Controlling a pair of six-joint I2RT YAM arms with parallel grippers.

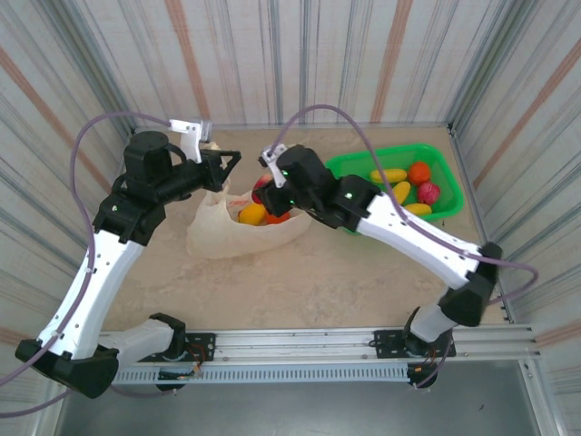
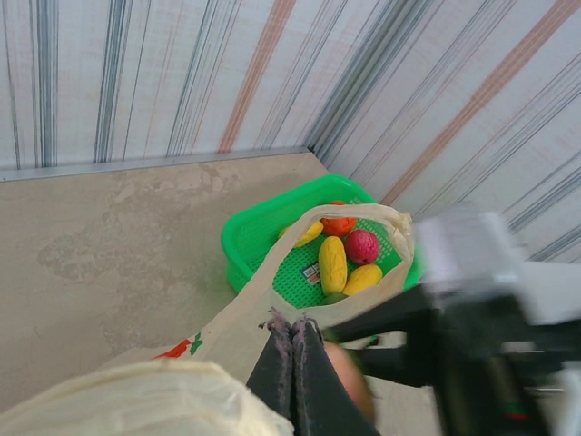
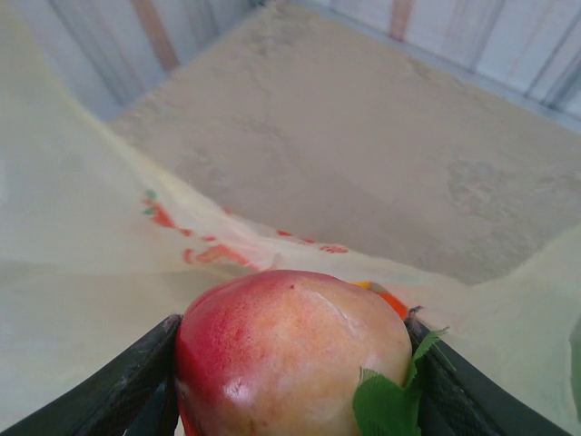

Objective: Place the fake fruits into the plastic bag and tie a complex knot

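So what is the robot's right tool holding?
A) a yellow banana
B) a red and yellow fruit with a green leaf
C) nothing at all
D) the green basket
B: in the right wrist view the right tool is clamped on both sides of a red-and-yellow fruit with a green leaf, above the plastic bag.

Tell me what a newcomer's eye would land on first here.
A glossy red-yellow fake fruit clamped in the right jaws, poised over the open plastic bag mid-table. The left jaws are hooked through the bag's handle, holding it up, and a bright green basket of more fruits sits at the far right.
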